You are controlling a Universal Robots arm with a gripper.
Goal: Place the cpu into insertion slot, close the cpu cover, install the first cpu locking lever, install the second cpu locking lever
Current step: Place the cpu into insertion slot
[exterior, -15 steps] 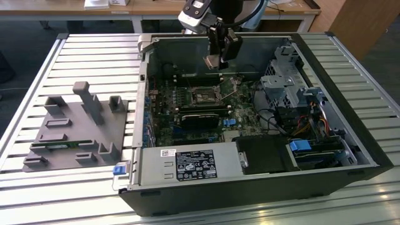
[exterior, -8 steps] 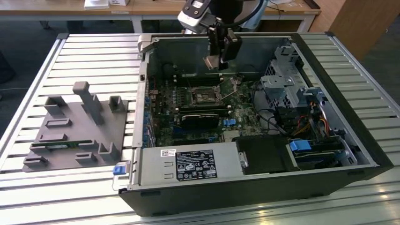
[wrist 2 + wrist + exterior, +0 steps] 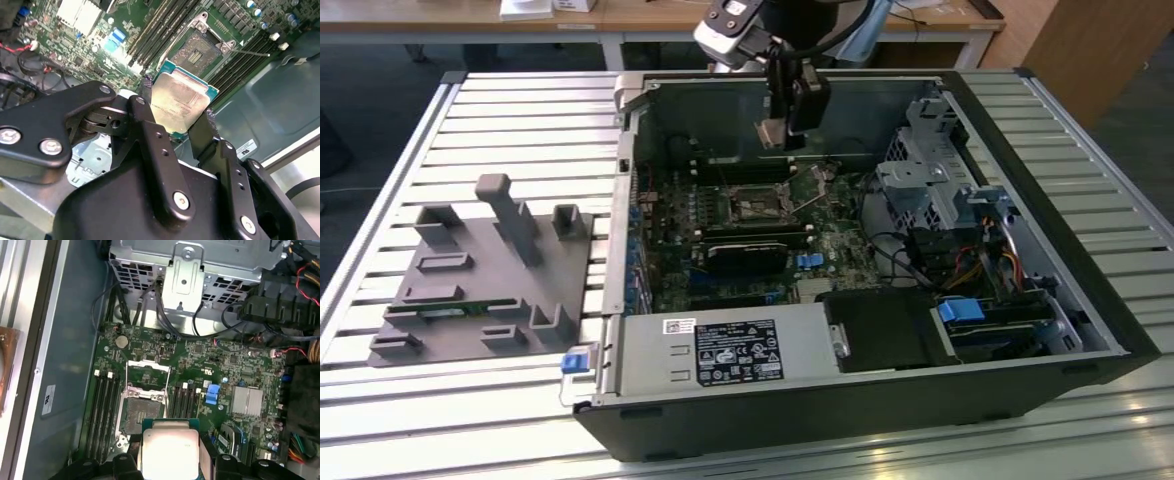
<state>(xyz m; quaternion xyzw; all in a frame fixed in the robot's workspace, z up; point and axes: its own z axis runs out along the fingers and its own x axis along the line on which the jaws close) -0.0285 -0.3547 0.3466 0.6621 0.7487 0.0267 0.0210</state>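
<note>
My arm (image 3: 736,28) hangs from the exterior view's top edge, gripper (image 3: 774,135) pointing down, and I see its two black fingers (image 3: 150,135) clamped on opposite edges of the cpu (image 3: 181,100).

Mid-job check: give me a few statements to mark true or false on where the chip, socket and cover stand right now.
1. The end effector is shut on the small, flat, square, silver-grey cpu. True.
2. The cpu is already seated in the square, silvery-rimmed insertion slot. False: it is held clear of the slot, whose dark centre is bare.
3. The thin silvery metal-frame cpu cover is closed over the slot. False: it is swung open, off the slot.
4. Long, narrow black memory slots run along both sides of the insertion slot. True.
</note>
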